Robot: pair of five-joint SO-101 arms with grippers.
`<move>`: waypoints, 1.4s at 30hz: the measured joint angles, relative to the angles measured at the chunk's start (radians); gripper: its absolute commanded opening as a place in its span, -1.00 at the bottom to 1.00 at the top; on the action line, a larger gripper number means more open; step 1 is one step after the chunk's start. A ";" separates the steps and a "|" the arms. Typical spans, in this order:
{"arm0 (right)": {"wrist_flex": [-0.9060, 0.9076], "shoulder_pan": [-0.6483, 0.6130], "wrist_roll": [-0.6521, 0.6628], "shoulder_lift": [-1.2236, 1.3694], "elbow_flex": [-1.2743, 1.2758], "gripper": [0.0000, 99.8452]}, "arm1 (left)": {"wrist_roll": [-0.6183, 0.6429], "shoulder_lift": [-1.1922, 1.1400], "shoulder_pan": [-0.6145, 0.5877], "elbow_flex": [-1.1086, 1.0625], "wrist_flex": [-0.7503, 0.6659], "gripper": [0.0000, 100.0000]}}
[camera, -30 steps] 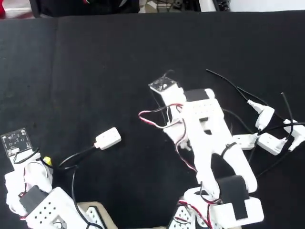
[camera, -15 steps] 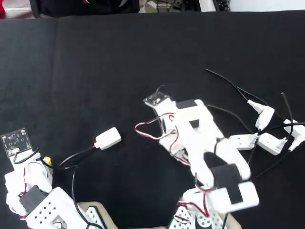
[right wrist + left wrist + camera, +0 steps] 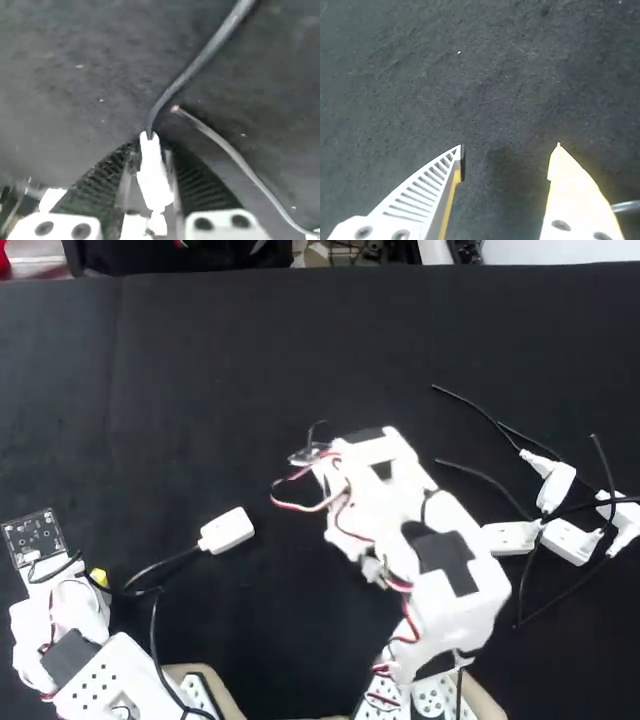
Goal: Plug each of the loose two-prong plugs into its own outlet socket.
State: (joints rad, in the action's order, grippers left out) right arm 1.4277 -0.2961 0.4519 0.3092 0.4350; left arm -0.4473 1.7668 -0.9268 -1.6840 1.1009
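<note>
In the right wrist view my right gripper [image 3: 150, 145] is shut on a small white plug [image 3: 152, 172]. The plug's black cable [image 3: 200, 65] runs away over the black cloth. From above, the right arm [image 3: 400, 510] is folded over the middle of the table and hides its own gripper. A white socket block [image 3: 226, 530] with a black cable lies to its left. Several white plugs and sockets [image 3: 555, 480] lie in a tangle of black cables at the right. My left gripper [image 3: 509, 152] hangs open over bare cloth, and the left arm [image 3: 60, 630] sits at the near left corner.
A thin loose wire [image 3: 225, 145] crosses the cloth near the held plug. Black cloth [image 3: 200, 370] covers the whole table, with wide free room across the far half and left side. Cables [image 3: 480, 415] trail out from the cluster on the right.
The right arm has drawn back toward its base, its wrist shifting left and nearer while the elbow rose. The left arm and the white block have not moved.
</note>
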 measured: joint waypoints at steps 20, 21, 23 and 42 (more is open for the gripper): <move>0.250 -0.120 0.051 0.245 -0.210 -0.49 | 0.000 0.008 0.000 0.000 0.021 -0.44; 0.262 -0.132 0.051 0.261 -0.222 -0.51 | 0.000 0.008 0.000 0.000 0.021 -0.44; 0.287 -0.157 0.049 0.295 -0.250 -0.57 | 0.000 0.008 0.000 0.000 0.021 -0.44; 0.299 -0.167 -0.029 0.419 -0.305 -0.98 | 0.000 0.008 0.000 0.000 0.021 -0.44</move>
State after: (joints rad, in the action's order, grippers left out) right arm 1.7269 -0.4634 0.4227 0.7281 0.1297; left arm -0.4473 1.7745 -0.9268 -1.6840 1.1224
